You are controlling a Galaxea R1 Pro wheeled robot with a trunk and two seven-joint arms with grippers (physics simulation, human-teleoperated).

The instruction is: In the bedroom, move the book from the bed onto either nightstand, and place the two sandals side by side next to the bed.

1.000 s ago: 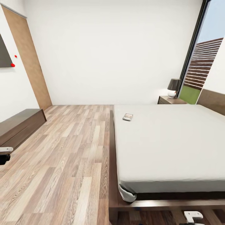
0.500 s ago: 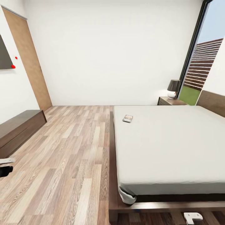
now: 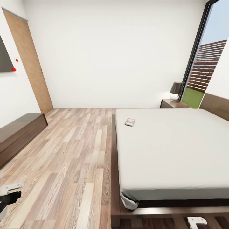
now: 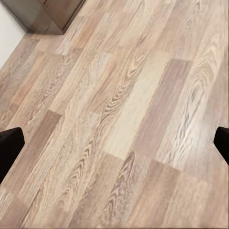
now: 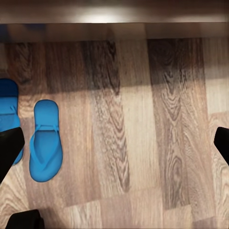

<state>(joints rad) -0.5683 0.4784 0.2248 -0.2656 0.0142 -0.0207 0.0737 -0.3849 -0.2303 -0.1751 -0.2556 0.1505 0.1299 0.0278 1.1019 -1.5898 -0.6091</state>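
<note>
On the mattress of the bed (image 3: 178,152), near its floor-side edge and toward the far end, lies the book (image 3: 129,122) — flat, untouched, well apart from both arms. The nightstand (image 3: 173,103) stands beyond the bed by the window, with a lamp (image 3: 176,90) on top.

The left gripper (image 3: 11,188) hangs low over bare floor (image 3: 73,152) at the robot's left. In the left wrist view its dark fingertips (image 4: 9,148) sit at opposite margins with planks between them, so the fingers are spread and hold nothing.

The right gripper (image 3: 196,220) sits at the foot of the bed. Its wrist view looks down on the floor beside the bed frame. One sandal (image 5: 46,140) lies in full view, sole down; the second sandal (image 5: 8,112) lies just beside it, partly cut off by a fingertip. The right fingers (image 5: 9,150) are also spread wide and empty.

Step in hand, as judged: approach to the book; no part of the task is done yet.

Procedure:
- Drive along the bed side until the book is within easy reach.
- Lower the spread fingers onto the book edge — the paperback is thin, and the soft mattress may let it sink or slide.
- Check the lamp's footprint before choosing a spot on the nightstand.
</note>
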